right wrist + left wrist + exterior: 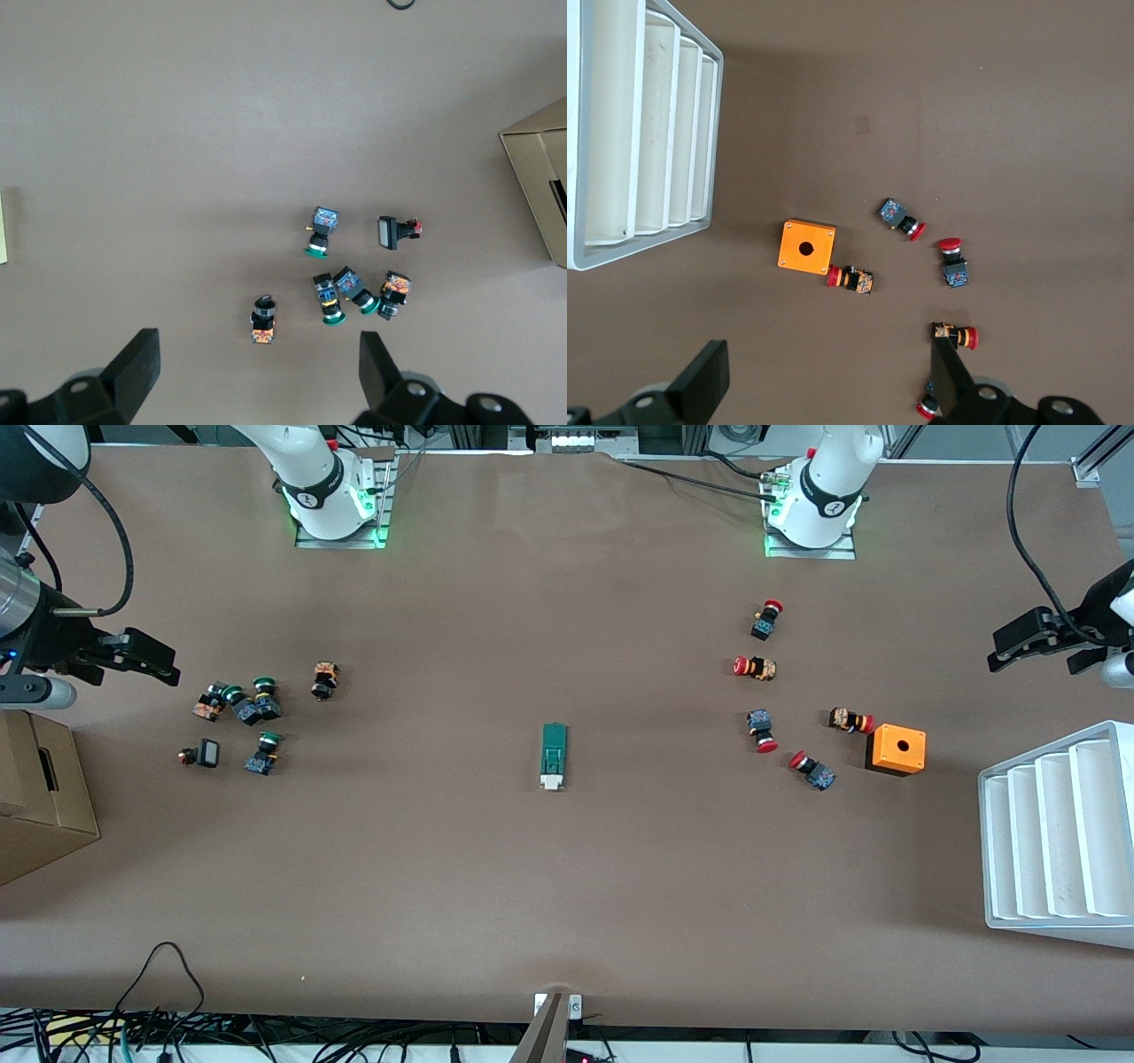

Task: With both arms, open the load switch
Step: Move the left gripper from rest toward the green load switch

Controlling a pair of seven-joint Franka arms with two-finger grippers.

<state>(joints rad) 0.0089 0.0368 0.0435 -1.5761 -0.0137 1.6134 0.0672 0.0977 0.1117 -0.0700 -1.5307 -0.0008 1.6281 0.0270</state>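
The load switch, a narrow dark-green block with a white tab at the end nearer the front camera, lies alone in the middle of the table. Only the right wrist view shows a sliver of it, at the left edge. My left gripper hangs open and empty over the left arm's end of the table, well away from the switch. In its own view, the left gripper has bare table between its fingers. My right gripper is open and empty too, over the right arm's end of the table. The right wrist view shows the right gripper above bare table.
Several red-capped push buttons and an orange box with a hole lie toward the left arm's end, beside a white slotted tray. Several green-capped buttons and a cardboard box sit toward the right arm's end.
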